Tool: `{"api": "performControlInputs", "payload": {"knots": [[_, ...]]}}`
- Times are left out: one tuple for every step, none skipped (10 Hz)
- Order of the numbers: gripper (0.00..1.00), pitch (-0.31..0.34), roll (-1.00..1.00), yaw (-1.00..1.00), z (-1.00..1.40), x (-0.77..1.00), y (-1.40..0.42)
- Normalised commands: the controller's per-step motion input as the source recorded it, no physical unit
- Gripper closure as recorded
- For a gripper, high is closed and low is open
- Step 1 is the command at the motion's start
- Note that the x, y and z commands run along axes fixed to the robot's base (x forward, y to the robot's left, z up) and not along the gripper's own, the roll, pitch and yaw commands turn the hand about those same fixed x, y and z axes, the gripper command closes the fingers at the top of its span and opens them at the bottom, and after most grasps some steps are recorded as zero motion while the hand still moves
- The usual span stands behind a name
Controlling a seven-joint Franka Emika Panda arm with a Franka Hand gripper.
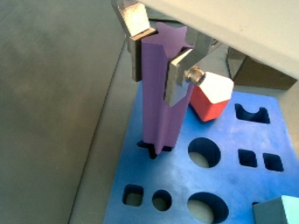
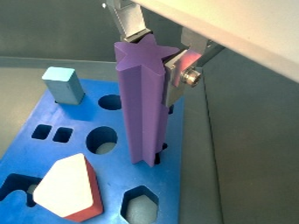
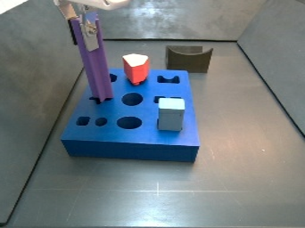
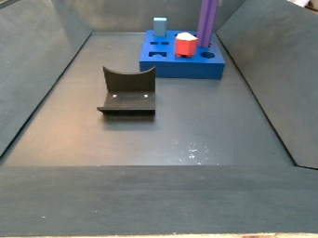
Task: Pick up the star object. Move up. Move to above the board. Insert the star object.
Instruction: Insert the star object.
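Note:
The purple star object (image 1: 163, 87) stands upright with its lower end just over the star hole at one edge of the blue board (image 1: 233, 179). It shows in both wrist views (image 2: 140, 96) and both side views (image 3: 92, 62) (image 4: 209, 19). My gripper (image 1: 159, 52) is at the post's top end, its silver fingers (image 2: 176, 74) pressed against opposite sides of the post, shut on it. The gripper also shows in a side view (image 3: 84, 22). The board lies flat on the floor (image 3: 131, 134) (image 4: 199, 67) (image 2: 35, 157).
A red-orange block (image 3: 135, 67) (image 1: 211, 96) (image 2: 70, 185) and a light-blue cube (image 3: 172, 113) (image 2: 61, 85) sit in the board. A dark-brown arch piece (image 3: 188, 58) (image 4: 126, 90) lies on the floor apart from the board. Grey walls enclose the floor.

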Motion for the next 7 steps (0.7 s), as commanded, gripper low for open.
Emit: {"api": "performControlInputs", "payload": {"knots": [[1.0,0.05,0.0,-0.25,-0.19,-0.2,-0.14],[1.0,0.067,0.0,-0.18,-0.11,-0.25,-0.1],[1.0,0.086,0.0,-0.2,-0.05,-0.29,-0.05],[1.0,0.12,0.0,-0.16,-0.07,-0.29,0.0],[1.0,0.099,0.0,-0.02,-0.21,0.0,0.0],[1.0,0.151,0.0,-0.05,-0.75,0.45,0.0],[1.0,0.134,0.0,-0.12,-0.91,0.76,0.0]]}}
